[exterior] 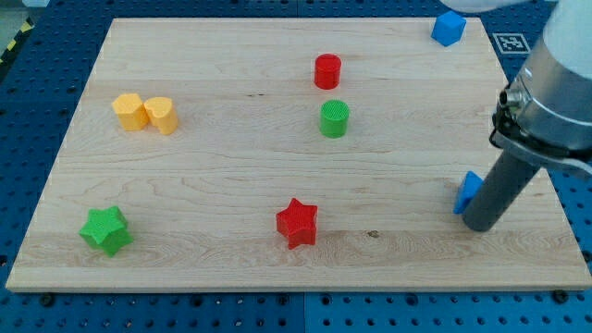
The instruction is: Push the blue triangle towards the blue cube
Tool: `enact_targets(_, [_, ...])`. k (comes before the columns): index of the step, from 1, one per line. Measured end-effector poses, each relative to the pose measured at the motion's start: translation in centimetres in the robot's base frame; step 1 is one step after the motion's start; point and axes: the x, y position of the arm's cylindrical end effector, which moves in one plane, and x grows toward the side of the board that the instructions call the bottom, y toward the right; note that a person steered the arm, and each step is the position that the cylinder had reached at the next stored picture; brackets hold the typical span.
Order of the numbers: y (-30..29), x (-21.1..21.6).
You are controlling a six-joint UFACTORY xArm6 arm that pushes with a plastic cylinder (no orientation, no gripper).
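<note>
The blue triangle (467,191) lies on the wooden board (231,185) at the view's right, mostly hidden behind my rod. My tip (482,225) rests on the board just right of and below the triangle, touching it. The blue cube (449,27) sits at the board's top right corner, far above the triangle.
A red cylinder (327,70) and a green cylinder (335,118) stand at upper centre. Two yellow blocks (145,112) sit at the left. A green star (105,229) lies at bottom left, a red star (297,222) at bottom centre. The arm's grey body (555,83) hangs over the right edge.
</note>
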Motion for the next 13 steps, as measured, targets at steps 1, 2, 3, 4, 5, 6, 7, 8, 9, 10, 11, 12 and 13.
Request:
enact_targets(1, [1.4,-2.5])
enact_targets(2, [2.1,-5.0])
enact_targets(3, [1.9,-5.0])
enact_targets(4, [0.9,-4.9])
enact_targets(5, [-0.6,-4.8])
enact_targets(6, [-2.1,-4.8])
enact_targets(7, [-2.4,-5.8])
enact_targets(8, [-2.4,-7.9])
enact_targets(9, [-2.1,-10.1])
enact_targets(10, [-0.7,-10.3])
enact_targets(11, [3.1,-10.3])
enact_targets(12, [4.4,-11.0])
enact_targets(13, [4.3,-11.8])
